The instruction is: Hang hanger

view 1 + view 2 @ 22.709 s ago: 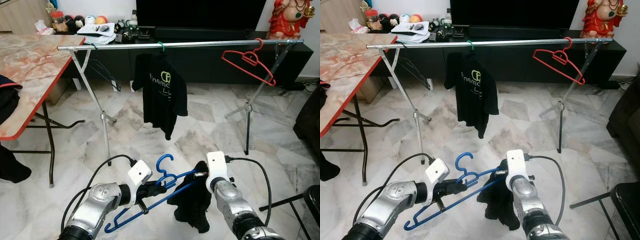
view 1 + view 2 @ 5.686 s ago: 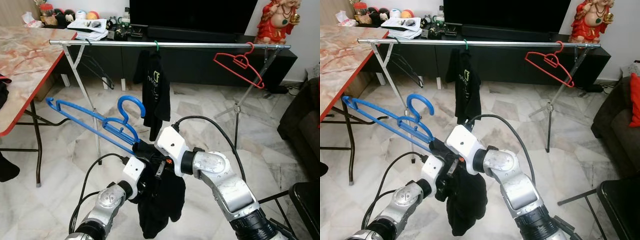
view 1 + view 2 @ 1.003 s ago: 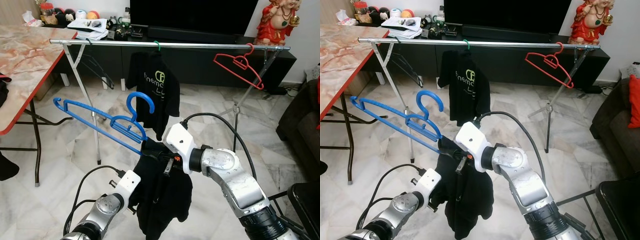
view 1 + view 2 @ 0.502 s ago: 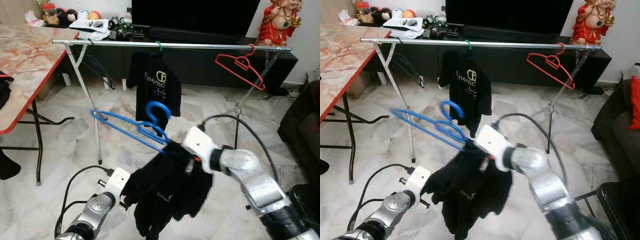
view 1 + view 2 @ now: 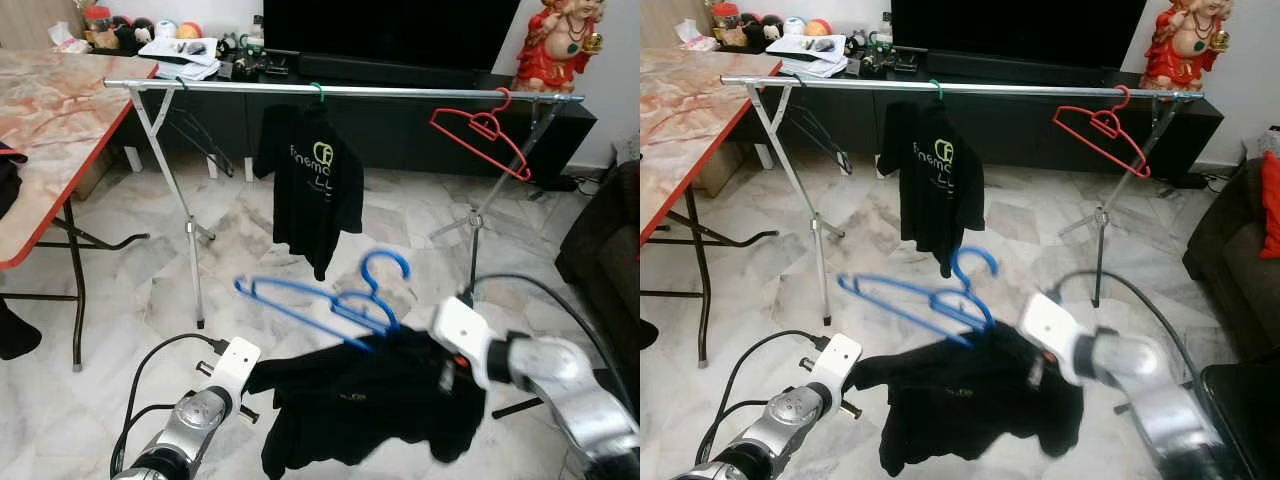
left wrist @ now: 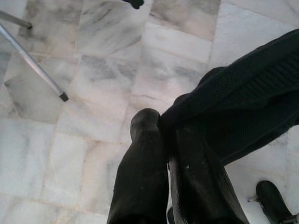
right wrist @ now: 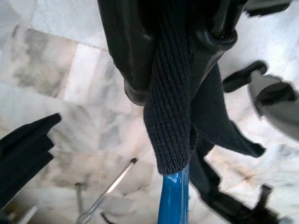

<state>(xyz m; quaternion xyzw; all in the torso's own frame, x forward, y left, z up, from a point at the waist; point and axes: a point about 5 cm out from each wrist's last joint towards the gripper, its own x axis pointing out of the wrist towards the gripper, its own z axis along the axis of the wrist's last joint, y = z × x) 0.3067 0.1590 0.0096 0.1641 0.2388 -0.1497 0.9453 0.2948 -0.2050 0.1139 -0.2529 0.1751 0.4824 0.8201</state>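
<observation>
The left gripper [image 6: 161, 140], at 7 o'clock, is clamped shut on one edge of the black knitted garment [image 5: 370, 400]. The garment is stretched across to the right gripper [image 7: 175, 70], at 4 o'clock, whose fingers are closed on the other edge. The blue plastic hanger [image 5: 330, 300] sits atop the garment, below the silver metal clothes rail [image 5: 340, 90].

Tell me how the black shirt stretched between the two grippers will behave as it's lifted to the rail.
Likely floppy: the black shirt sags between the left gripper and right gripper, its lower edge drooping. Probably light, since a pinch of fabric at each side carries it. It may slide along the blue hanger, which looks tilted and smooth.
</observation>
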